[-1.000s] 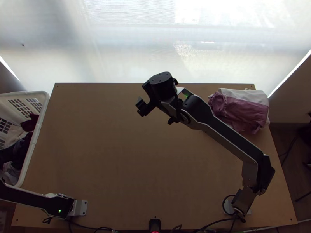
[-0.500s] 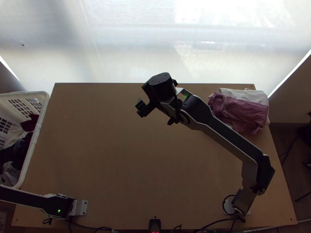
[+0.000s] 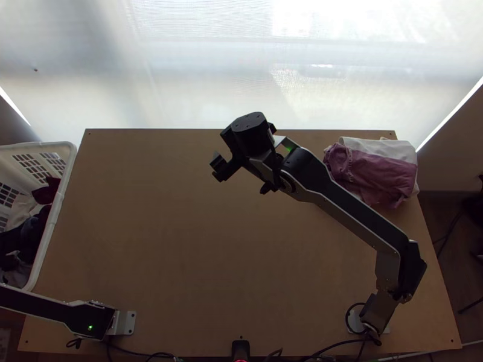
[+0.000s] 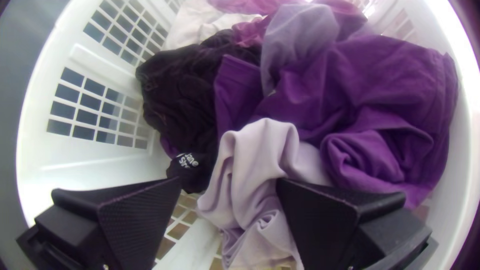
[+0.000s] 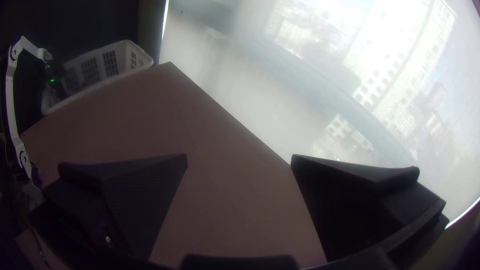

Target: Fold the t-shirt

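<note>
Left tool spread at pale cloth in the basket, left; right tool spread over the desk, upper middle; clothes upper right.

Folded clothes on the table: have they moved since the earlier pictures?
No; in the top view the folded clothes lie unmoved by the far right corner of the table.

Bright window — wooden table

This looks like a robotics lab or workroom: two robot arms mounted on a plain wooden table, cables along its edge, and a wide window (tall buildings show through it) behind.
</note>
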Robot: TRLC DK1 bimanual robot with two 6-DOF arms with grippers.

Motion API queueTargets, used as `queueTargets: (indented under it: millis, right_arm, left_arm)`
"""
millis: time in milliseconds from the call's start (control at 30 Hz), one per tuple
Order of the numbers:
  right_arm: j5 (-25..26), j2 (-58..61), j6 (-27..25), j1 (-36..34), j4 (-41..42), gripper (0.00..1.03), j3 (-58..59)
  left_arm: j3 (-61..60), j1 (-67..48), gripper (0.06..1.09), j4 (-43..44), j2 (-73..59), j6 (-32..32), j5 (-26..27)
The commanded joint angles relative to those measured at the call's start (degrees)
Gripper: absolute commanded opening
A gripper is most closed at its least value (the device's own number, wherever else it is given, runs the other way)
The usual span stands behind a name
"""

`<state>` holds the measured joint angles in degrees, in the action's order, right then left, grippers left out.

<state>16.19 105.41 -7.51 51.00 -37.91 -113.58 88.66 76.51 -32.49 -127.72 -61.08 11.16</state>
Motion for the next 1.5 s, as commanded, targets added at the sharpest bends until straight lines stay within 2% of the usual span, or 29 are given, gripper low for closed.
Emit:
queueTargets:
  millis: [0, 33, 133, 267, 433, 500, 567, 867, 1067, 1333, 1467]
  right_arm:
    - [-0.01, 0.33, 0.04, 0.06, 0.12, 0.97, -0.5]
    - [-0.01, 0.33, 0.04, -0.03, 0.12, 0.97, -0.41]
    - [0.07, 0.68, 0.04, -0.03, 0.21, 0.97, -0.5]
    - [0.07, 0.68, 0.04, -0.11, 0.56, 0.97, -0.5]
    - [0.07, 0.68, -0.05, -0.38, 0.56, 0.97, -0.41]
    - [0.07, 0.68, -0.14, -0.38, 0.56, 0.97, -0.5]
    - [0.07, 0.68, -0.23, -0.38, 0.56, 0.97, -0.41]
    - [0.07, 1.03, -0.31, -0.38, 0.65, 0.97, -0.68]
    - [0.07, 0.5, -0.31, -0.64, 0.65, 0.97, -1.03]
    - [0.07, -1.43, -0.4, -0.99, 0.56, 0.97, -0.5]
    - [0.07, -2.22, -0.31, -1.08, 0.56, 0.97, 0.2]
  left_arm:
    - [0.28, -1.45, 0.87, 0.59, -1.92, 1.31, 1.06]
    - [0.19, -1.63, 0.8, 0.59, -2.09, 1.4, 1.32]
    - [0.72, -2.24, 0.45, 1.11, -3.68, 2.46, 1.32]
    - [0.81, -2.42, 0.09, 0.85, -4.38, 2.63, 2.99]
    - [2.57, -2.15, 0.1, -2.67, -4.2, 4.83, 3.34]
    - [4.68, -1.45, 0.09, -7.32, -3.59, 5.18, 3.43]
    - [5.73, -0.57, 0.09, -11.54, -2.01, 3.95, 4.4]
    - [6.61, 0.31, 0.09, -19.01, 10.56, -1.41, 5.45]
    - [10.04, -0.57, 0.09, -25.78, 15.92, -2.11, 7.12]
    - [11.18, -5.93, 0.09, -36.68, 26.91, -2.64, 9.41]
    - [11.09, -10.33, 0.09, -41.95, 33.33, -1.85, 12.13]
